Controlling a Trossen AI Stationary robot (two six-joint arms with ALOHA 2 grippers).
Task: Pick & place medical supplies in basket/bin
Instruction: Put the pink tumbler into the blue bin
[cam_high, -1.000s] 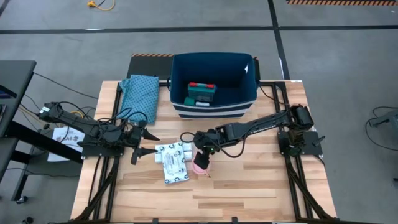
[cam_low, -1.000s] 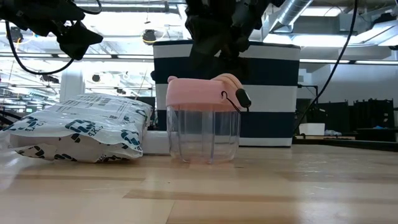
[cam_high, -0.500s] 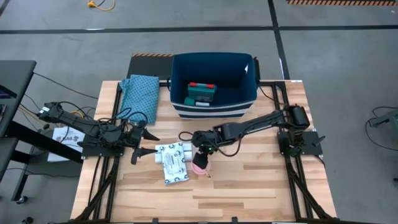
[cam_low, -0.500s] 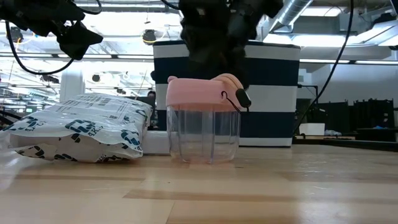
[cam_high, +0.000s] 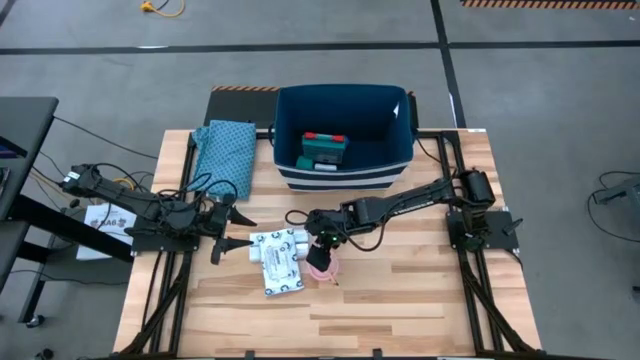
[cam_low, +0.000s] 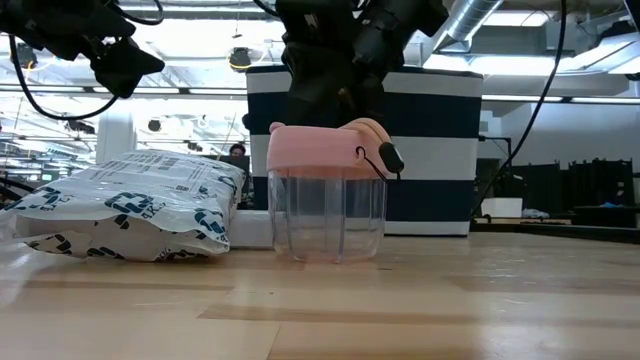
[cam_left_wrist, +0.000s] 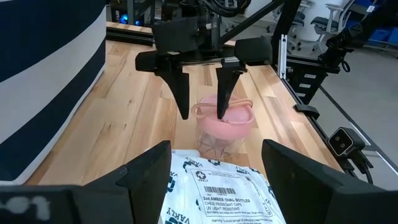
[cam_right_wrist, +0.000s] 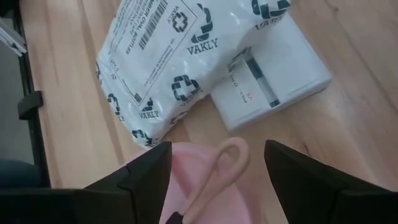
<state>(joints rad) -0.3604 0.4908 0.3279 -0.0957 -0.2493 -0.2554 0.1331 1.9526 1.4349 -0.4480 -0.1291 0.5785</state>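
A clear cup with a pink lid and loop (cam_high: 322, 266) (cam_low: 327, 200) stands upright on the table. My right gripper (cam_high: 322, 243) (cam_left_wrist: 202, 115) (cam_right_wrist: 217, 148) is open and points down over the lid, one finger on each side of the loop (cam_right_wrist: 225, 160). A white printed packet (cam_high: 285, 277) (cam_right_wrist: 168, 62) lies partly on a white compartment tray (cam_high: 273, 245) (cam_right_wrist: 273, 74), just left of the cup. A teal-and-red box (cam_high: 324, 148) lies inside the navy bin (cam_high: 345, 176). My left gripper (cam_high: 232, 238) (cam_left_wrist: 216, 149) waits open at the left, beside the packet. My right gripper comes at the cup's pink lid (cam_left_wrist: 233, 118) from above, pointing down. Its open fingers (cam_left_wrist: 221, 99) reach down to the lid's top. Whether they touch the lid, I cannot tell.
A folded teal patterned cloth (cam_high: 225, 155) lies at the table's far left, beside the bin. The striped bin wall (cam_low: 440, 150) rises right behind the cup. Bare wood lies along the near edge and on the table's right half.
My right gripper has moved a little toward the table's left and come down closer over the pink-lidded cup. The cup, the packet and the tray have stayed where they were.
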